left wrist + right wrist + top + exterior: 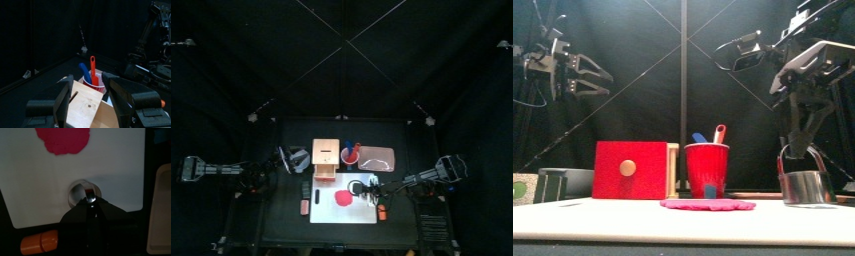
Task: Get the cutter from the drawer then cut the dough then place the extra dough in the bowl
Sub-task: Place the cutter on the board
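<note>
A flat red dough (342, 197) (708, 204) (63, 139) lies on the white cutting board (331, 218) (27, 183). The round metal cutter (803, 186) (81, 192) (368, 187) stands at the board's right side, apart from the dough. My right gripper (799, 152) (90, 199) is shut on its wire handle from above. The wooden box (326, 161) (83, 107) with its red drawer front (631, 170) stands behind the board. My left gripper (90, 80) (275, 168) hangs open above the box, holding nothing. The blue-grey bowl (298, 158) sits left of the box.
A red cup (707, 168) (95, 82) with a blue and a red knife stands right of the box. The pink tray (378, 157) (160, 208) lies at the back right. An orange toy (39, 243) (382, 212) lies by the board's right edge.
</note>
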`<action>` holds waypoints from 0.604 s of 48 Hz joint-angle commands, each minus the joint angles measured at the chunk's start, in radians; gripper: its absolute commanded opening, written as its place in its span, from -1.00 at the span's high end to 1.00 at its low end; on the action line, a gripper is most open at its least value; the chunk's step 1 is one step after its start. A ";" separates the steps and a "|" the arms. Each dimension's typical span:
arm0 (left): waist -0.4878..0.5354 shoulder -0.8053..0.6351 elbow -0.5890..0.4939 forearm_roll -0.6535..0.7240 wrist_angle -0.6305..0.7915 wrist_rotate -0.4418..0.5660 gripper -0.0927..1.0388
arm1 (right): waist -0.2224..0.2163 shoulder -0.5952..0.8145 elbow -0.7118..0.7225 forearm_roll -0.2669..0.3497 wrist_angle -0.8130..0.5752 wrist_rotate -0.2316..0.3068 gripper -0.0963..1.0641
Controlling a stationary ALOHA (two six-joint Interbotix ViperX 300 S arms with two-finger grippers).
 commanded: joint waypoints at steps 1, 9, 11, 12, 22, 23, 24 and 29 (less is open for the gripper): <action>0.003 0.002 -0.023 -0.008 -0.003 0.002 -0.68 | -0.002 0.003 -0.029 0.015 -0.006 0.002 0.11; 0.003 0.002 -0.018 -0.014 0.000 0.003 -0.68 | -0.003 0.011 -0.049 0.037 -0.011 0.003 -0.04; 0.003 0.002 -0.017 -0.012 0.003 0.003 -0.68 | -0.003 0.011 -0.051 0.043 -0.011 0.003 -0.08; 0.003 0.002 -0.018 -0.012 0.003 0.003 -0.68 | -0.003 0.011 -0.051 0.046 -0.011 0.003 -0.10; 0.003 0.002 -0.018 -0.012 0.018 0.003 -0.68 | -0.005 0.011 -0.058 0.060 -0.011 0.003 -0.35; 0.003 0.002 -0.018 -0.012 0.020 0.003 -0.68 | -0.005 0.011 -0.060 0.061 -0.011 0.003 -0.37; 0.003 0.002 -0.020 -0.012 0.023 0.003 -0.68 | -0.003 0.011 -0.063 0.060 -0.009 0.003 -0.38; 0.003 0.002 -0.021 -0.014 0.025 0.002 -0.68 | -0.002 0.006 -0.074 0.048 0.000 0.003 -0.43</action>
